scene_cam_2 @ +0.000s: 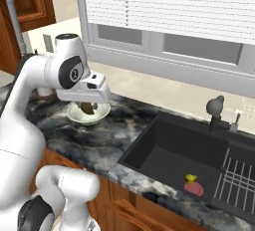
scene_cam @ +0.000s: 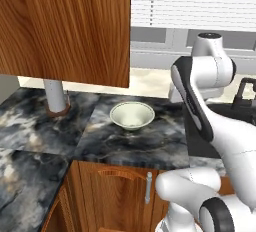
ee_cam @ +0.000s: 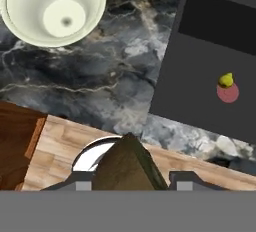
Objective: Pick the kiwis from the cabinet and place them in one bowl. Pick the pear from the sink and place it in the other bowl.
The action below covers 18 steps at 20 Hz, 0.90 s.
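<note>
The gripper (scene_cam_2: 88, 107) hangs to the right of the bowl (scene_cam_2: 88, 114) on the dark marble bench (scene_cam_2: 99, 145), and its jaws are clamped on a kiwi (ee_cam: 129, 163), the olive-brown fruit looming large between them in the hand view. The bowl sits below the wooden cabinet (scene_cam: 65, 26), near its right edge. Off to the right, the pear (scene_cam_2: 190, 178) rests in the black sink (scene_cam_2: 164, 150) on a flat pink thing (scene_cam_2: 194, 188), left of the wire rack (scene_cam_2: 236, 177).
</note>
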### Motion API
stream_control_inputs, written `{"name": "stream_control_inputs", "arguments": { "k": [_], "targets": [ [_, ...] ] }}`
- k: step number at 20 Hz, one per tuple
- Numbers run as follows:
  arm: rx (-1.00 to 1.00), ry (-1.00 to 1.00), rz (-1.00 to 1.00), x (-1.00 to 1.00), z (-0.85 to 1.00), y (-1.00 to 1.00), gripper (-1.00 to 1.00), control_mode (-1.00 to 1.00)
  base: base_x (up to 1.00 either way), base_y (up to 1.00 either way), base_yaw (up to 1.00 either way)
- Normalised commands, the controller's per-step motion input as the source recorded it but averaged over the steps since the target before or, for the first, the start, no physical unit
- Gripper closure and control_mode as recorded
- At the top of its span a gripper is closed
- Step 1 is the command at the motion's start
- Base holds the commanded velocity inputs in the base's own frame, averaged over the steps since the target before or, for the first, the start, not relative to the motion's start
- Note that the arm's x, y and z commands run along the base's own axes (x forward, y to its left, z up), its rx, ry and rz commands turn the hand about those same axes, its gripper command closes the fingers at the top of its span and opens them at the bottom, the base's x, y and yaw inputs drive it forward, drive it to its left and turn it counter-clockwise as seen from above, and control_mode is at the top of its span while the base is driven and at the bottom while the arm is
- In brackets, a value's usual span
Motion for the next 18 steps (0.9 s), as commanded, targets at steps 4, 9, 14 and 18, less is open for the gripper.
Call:
{"name": "stream_control_inputs", "arguments": {
  "k": [4,9,14,18],
  "targets": [
    [0.00,0.04,0.20,0.87,-0.49,0.00,1.00,-1.00,0.00,0.00,0.00],
    [0.00,0.18,0.08,0.71,-0.21,0.12,1.00,-1.00,0.00,0.00,0.00],
    [0.00,0.16,0.14,0.49,-0.22,0.01,1.00,-1.00,0.00,0.00,0.00],
    [0.00,0.12,0.19,0.55,-0.34,0.15,1.00,-1.00,0.00,0.00,0.00]
  ]
}}
